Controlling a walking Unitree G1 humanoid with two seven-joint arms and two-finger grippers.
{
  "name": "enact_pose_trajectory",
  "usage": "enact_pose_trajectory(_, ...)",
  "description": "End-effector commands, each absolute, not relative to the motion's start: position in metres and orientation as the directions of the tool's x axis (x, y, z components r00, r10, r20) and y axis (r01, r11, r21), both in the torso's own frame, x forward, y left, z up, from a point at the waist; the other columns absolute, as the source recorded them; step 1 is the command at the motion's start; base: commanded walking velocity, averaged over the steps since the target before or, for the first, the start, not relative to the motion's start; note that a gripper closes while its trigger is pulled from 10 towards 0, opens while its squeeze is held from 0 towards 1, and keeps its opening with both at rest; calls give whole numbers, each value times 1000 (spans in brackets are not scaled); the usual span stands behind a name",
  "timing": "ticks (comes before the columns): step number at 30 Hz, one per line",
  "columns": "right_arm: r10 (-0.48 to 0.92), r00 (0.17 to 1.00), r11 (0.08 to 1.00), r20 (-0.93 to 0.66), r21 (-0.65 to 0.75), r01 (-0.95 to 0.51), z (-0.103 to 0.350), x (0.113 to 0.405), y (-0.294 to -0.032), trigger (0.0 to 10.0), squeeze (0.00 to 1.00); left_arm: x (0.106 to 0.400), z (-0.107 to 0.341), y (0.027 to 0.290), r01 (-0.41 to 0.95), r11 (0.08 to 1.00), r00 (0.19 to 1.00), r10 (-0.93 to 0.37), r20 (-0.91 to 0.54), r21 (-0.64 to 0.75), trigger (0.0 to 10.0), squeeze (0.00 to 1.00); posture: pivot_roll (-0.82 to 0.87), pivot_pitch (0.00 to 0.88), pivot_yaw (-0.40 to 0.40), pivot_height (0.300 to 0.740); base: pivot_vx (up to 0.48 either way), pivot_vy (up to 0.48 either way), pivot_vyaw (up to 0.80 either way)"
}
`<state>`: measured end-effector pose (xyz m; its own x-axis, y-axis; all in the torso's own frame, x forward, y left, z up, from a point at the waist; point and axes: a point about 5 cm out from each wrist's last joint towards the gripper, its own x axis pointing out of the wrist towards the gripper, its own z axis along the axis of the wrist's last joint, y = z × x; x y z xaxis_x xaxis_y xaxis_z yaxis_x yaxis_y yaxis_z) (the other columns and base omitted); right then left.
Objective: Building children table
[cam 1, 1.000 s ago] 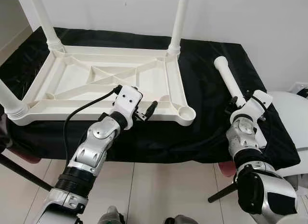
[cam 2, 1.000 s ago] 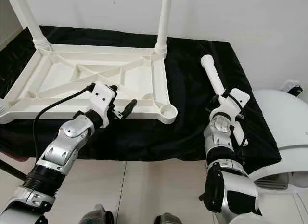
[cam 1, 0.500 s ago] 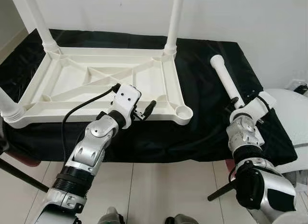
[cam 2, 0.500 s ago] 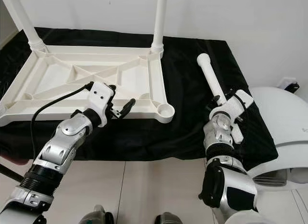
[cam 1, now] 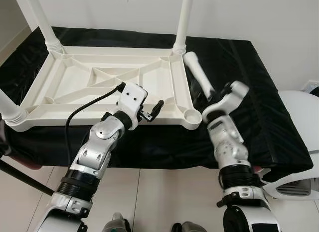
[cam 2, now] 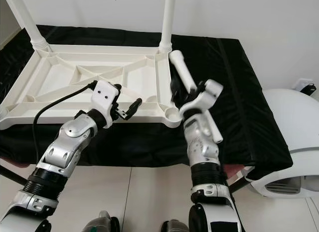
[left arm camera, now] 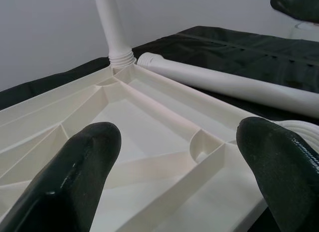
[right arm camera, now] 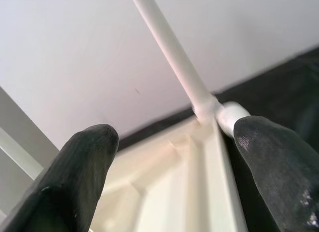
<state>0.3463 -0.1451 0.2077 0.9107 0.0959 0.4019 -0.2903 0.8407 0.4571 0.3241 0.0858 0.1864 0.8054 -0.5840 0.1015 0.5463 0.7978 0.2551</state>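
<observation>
The left hand [cam 1: 153,110] is hovering open and empty over the near rail of the upturned tabletop [cam 1: 94,87] on the black-draped table [cam 1: 259,87]. The right hand [cam 2: 175,94] has swung the loose leg [cam 1: 198,78] leftward, close to the empty corner socket [cam 1: 191,115]. The left wrist view is showing the leg's threaded end beside the far leg; whether the right hand's fingers are closed on it, I cannot tell.
</observation>
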Motion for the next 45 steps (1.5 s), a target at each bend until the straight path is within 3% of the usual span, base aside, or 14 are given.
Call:
enact_pose_trajectory(1,88,907,832,412,471,-295,206,345,-149,10000,0,325,184,83,548,798,807,-583,89,251,10000,0,-20,42,12,740,0,0,0)
enact_pose_trajectory(5,76,901,867,427,419,-271,214,348,-157,10000,0,326,185,80,554,795,804,-588,92,247,10000,0,-26,39,14,740,0,0,0)
enact_pose_trajectory(10,27,936,969,352,222,-111,208,358,-176,10000,0,326,189,80,546,806,808,-579,109,227,10000,0,-16,39,10,740,0,0,0)
enact_pose_trajectory(13,16,937,973,348,212,-95,207,357,-183,10000,0,322,192,79,571,791,789,-603,119,222,10000,0,-7,38,3,740,0,0,0)
enact_pose_trajectory(15,22,938,983,346,163,-84,205,356,-186,10000,0,316,193,77,611,758,754,-645,125,227,10000,0,-4,37,0,740,0,0,0)
enact_pose_trajectory(17,-4,950,976,312,210,-64,202,359,-193,10000,0,302,190,67,700,671,666,-737,115,243,10000,0,7,33,-11,740,0,0,0)
enact_pose_trajectory(18,-4,950,976,312,210,-64,202,359,-193,10000,0,302,190,67,700,671,666,-737,115,243,10000,0,7,33,-11,740,0,0,0)
enact_pose_trajectory(20,-9,960,983,279,179,-43,201,363,-200,10000,0,288,184,60,775,583,583,-809,79,244,10000,0,10,31,-17,740,0,0,0)
enact_pose_trajectory(28,-5,980,996,199,93,-14,197,372,-212,10000,0,269,179,52,852,463,468,-883,41,246,10000,0,15,31,-30,740,0,0,0)
enact_pose_trajectory(33,6,988,998,154,61,-15,196,375,-215,10000,0,267,179,51,861,443,449,-893,32,250,10000,0,15,40,-34,740,0,0,0)
enact_pose_trajectory(38,41,998,999,-45,-14,-42,175,378,-220,10000,0,263,183,52,870,425,432,-901,30,250,10000,0,13,52,-37,740,0,0,0)
enact_pose_trajectory(45,80,987,995,-137,-41,-86,161,375,-220,10000,0,263,185,53,870,427,433,-901,34,248,10000,0,7,61,-37,740,0,0,0)
